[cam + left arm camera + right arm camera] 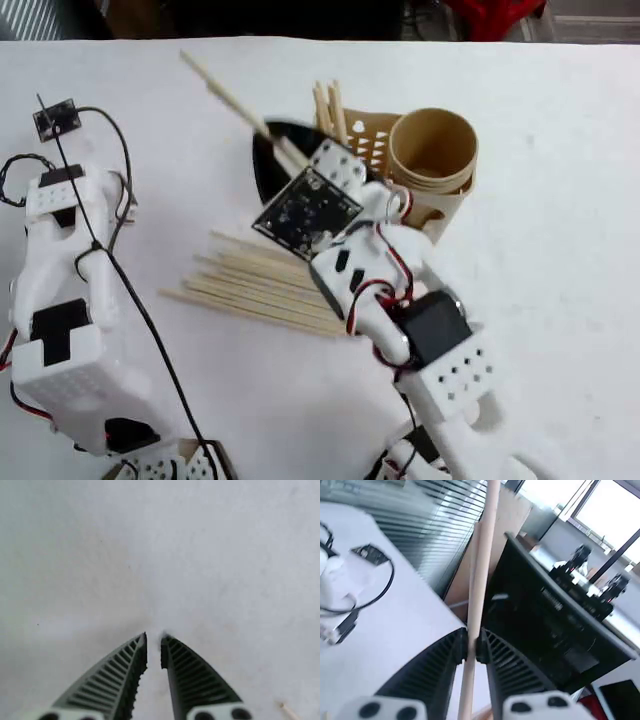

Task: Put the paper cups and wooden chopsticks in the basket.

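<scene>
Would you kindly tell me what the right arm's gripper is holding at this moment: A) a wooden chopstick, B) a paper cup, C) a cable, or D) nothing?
A: in the right wrist view the right gripper is shut on a wooden chopstick that runs up past its tip.

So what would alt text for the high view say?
The right gripper holds a chopstick beside a basket holding stacked paper cups and some chopsticks. More chopsticks lie piled on the white table, and the left arm rests alongside.
</scene>
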You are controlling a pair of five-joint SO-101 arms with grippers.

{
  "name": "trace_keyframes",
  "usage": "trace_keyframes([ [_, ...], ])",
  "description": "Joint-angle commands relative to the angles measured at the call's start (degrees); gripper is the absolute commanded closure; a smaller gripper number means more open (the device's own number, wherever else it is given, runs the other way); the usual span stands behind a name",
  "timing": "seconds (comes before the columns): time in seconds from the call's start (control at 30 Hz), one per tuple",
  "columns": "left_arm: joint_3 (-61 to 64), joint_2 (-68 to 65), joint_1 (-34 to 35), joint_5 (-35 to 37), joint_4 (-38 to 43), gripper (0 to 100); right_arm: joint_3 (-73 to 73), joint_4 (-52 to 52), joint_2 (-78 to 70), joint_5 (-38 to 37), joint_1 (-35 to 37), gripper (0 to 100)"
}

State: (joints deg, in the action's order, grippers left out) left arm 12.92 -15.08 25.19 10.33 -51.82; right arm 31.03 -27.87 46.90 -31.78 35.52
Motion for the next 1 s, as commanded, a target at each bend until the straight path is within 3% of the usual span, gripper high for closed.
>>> trace_keyframes([
  [0.0, -0.26, 0.48, 0.04, 0.53, 0.26, 93, -6.77, 9.89, -3.21, 0.18, -3.30, 98.1],
  [0.1, -0.44, 0.48, 0.04, 0.53, 0.35, 93, -8.44, 12.79, -4.79, 0.70, -4.79, 98.1],
  [0.4, -0.70, 0.48, 0.04, 0.53, 0.35, 93, -8.09, 20.35, -7.69, 15.56, -11.21, 98.1],
  [0.67, -0.62, 0.48, 0.04, 0.53, 0.35, 93, -7.91, 21.93, -11.74, 16.53, -12.79, 97.3],
  [0.83, -0.62, 0.48, 0.04, 0.53, 0.35, 93, -7.91, 21.76, -11.82, 16.53, -12.79, 86.8],
  [0.97, -0.62, 0.48, 0.04, 0.53, 0.35, 93, -7.91, 21.49, -11.56, 16.53, -12.88, 86.5],
])
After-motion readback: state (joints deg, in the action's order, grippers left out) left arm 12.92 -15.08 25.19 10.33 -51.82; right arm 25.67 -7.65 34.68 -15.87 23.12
